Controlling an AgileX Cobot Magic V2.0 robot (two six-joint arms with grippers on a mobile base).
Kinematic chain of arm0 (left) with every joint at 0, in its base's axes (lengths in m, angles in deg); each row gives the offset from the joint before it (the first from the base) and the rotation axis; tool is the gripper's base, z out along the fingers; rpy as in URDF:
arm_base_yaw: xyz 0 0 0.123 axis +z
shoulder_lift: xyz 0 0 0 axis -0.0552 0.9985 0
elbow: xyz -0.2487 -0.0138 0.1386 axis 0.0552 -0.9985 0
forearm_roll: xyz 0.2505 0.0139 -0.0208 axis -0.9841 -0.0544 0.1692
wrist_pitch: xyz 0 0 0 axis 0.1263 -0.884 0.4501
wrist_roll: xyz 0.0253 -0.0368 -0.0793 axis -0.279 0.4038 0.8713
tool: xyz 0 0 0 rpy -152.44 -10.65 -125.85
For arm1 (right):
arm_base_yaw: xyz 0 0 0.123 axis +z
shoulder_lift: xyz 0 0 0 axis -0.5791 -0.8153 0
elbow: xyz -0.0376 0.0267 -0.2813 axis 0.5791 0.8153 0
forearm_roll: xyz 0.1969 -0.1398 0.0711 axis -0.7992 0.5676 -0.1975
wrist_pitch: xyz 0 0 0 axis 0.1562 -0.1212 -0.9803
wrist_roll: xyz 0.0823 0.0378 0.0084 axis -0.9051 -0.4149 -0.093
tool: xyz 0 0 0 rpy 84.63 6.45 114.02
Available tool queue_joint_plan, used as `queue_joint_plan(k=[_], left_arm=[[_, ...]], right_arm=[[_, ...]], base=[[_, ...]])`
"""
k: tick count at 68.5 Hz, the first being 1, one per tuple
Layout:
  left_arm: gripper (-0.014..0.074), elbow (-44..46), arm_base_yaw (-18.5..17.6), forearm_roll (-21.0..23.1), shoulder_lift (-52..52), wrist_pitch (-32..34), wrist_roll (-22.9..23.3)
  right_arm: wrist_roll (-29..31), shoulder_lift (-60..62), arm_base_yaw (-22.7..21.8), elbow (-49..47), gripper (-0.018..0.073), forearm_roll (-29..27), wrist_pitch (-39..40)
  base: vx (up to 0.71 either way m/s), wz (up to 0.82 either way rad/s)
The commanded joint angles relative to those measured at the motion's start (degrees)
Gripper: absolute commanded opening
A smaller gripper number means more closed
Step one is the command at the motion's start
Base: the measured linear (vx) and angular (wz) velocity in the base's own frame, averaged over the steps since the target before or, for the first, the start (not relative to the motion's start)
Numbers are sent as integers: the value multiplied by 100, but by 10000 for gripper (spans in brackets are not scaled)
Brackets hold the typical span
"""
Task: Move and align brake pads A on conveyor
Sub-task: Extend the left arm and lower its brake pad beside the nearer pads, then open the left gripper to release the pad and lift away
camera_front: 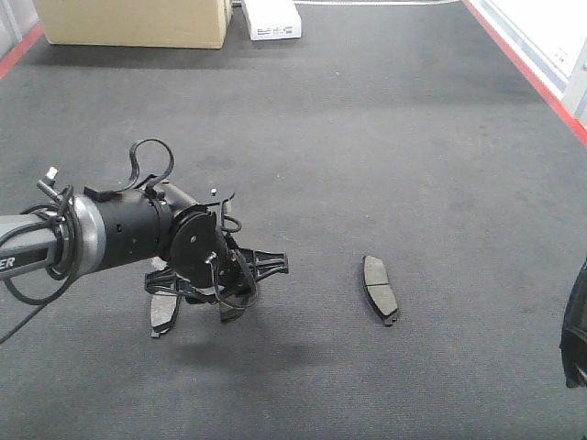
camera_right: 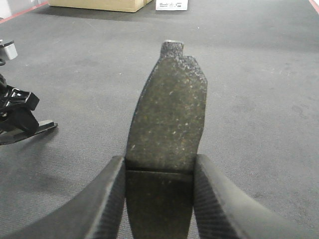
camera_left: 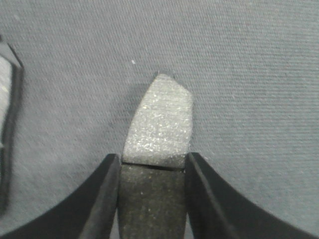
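My left gripper (camera_front: pixel 231 295) (camera_left: pixel 153 172) is shut on a dark grey brake pad (camera_left: pixel 159 124) (camera_front: pixel 232 312), held low over the conveyor (camera_front: pixel 367 137) with its tip pointing away. A second pad (camera_front: pixel 165 310) (camera_left: pixel 6 124) lies on the belt just to its left. A third pad (camera_front: pixel 379 289) lies flat right of centre. In the right wrist view my right gripper (camera_right: pixel 159 174) is shut on another pad (camera_right: pixel 169 109), which sticks out forward above the belt. Only a dark part of the right arm (camera_front: pixel 575 335) shows at the front view's right edge.
A cardboard box (camera_front: pixel 138 20) and a white box (camera_front: pixel 271 18) stand at the far end of the belt. Red frame edges (camera_front: pixel 527 64) run along both sides. The left gripper's black body (camera_right: pixel 17 117) shows at the left of the right wrist view.
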Motion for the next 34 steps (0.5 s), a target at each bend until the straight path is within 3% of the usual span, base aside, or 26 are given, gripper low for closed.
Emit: queue_joint_plan(k=[1,20,34], left_arm=[[245,157,-16,99,-271,116,34],[250,157,-16,116,-250,130,34],[308,157,-72,300,-115,113,-24]], right_arm=[[33,-46,-6,-179,43,100,544],[33,-46,-6,-179,43,100,544],[33,-46,-6,-179,43,100,544]], base=[[0,0],[0,0],[0,0]])
